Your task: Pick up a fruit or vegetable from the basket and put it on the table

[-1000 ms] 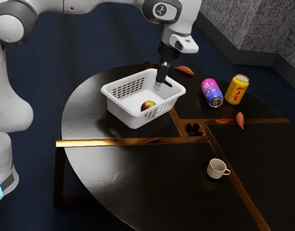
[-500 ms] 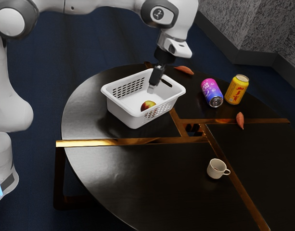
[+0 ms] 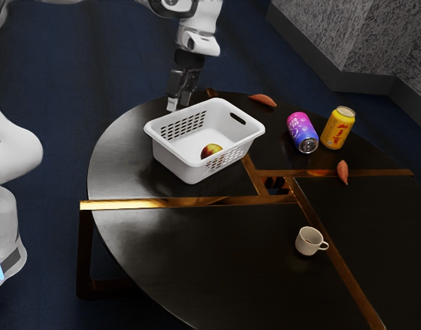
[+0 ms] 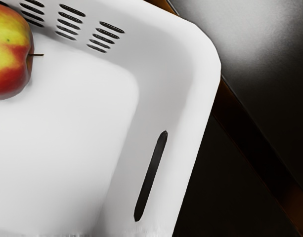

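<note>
My gripper (image 3: 178, 103) is by the white basket's far rim, toward the exterior view's left, pointing down with its two fingers apart and nothing between them. The basket (image 3: 170, 157) stands upright on the dark round table (image 3: 134, 237). Inside it, near the side closest to the exterior camera, lies a red and yellow apple (image 3: 211, 150). In the wrist view the apple (image 4: 9, 52) rests on the floor of the basket (image 4: 57, 148), its stem visible, clear of the slotted wall's rim.
Toward the exterior view's right are a pink-purple can (image 3: 302, 132), a yellow can (image 3: 338, 128) and a white cup (image 3: 308, 240). Two elongated reddish-orange items (image 3: 263, 100) (image 3: 343, 172) lie on the table. Brass-coloured strips (image 3: 189, 203) cross the tabletop.
My gripper has moved from above the basket's interior toward the exterior view's left and to the far rim. The hand has turned, showing both fingers. Basket and apple have stayed put.
</note>
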Available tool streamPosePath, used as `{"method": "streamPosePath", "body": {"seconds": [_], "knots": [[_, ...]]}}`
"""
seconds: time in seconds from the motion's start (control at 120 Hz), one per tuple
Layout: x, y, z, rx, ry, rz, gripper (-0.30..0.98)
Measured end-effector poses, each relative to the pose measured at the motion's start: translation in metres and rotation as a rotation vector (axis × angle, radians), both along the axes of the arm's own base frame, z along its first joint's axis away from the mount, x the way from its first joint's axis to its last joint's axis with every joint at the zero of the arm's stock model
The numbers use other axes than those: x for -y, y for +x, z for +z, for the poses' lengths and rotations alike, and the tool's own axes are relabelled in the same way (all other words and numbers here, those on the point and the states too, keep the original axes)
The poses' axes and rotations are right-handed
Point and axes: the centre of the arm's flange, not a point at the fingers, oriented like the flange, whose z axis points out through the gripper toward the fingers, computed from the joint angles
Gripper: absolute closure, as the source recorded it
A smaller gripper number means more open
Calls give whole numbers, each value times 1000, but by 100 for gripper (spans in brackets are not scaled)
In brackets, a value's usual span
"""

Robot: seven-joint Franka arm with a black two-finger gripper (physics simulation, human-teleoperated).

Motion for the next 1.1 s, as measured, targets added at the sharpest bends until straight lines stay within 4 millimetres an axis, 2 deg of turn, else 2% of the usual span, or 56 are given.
{"method": "streamPosePath", "body": {"seconds": [0.125, 0.4, 0.458, 0.558, 0.7, 0.85, 1.1], "knots": [[-20, -12, -10, -1, -45, -18, 2], [-21, -14, -13, -4, -56, -121, 2], [-37, -13, -14, 0, -42, -116, 2], [-74, 5, -32, -12, -24, -109, 2], [-88, 14, -40, -17, 79, -151, 2], [-94, 28, -50, 4, 171, -203, 2], [-71, 46, -50, 63, 200, -293, 2]]}}
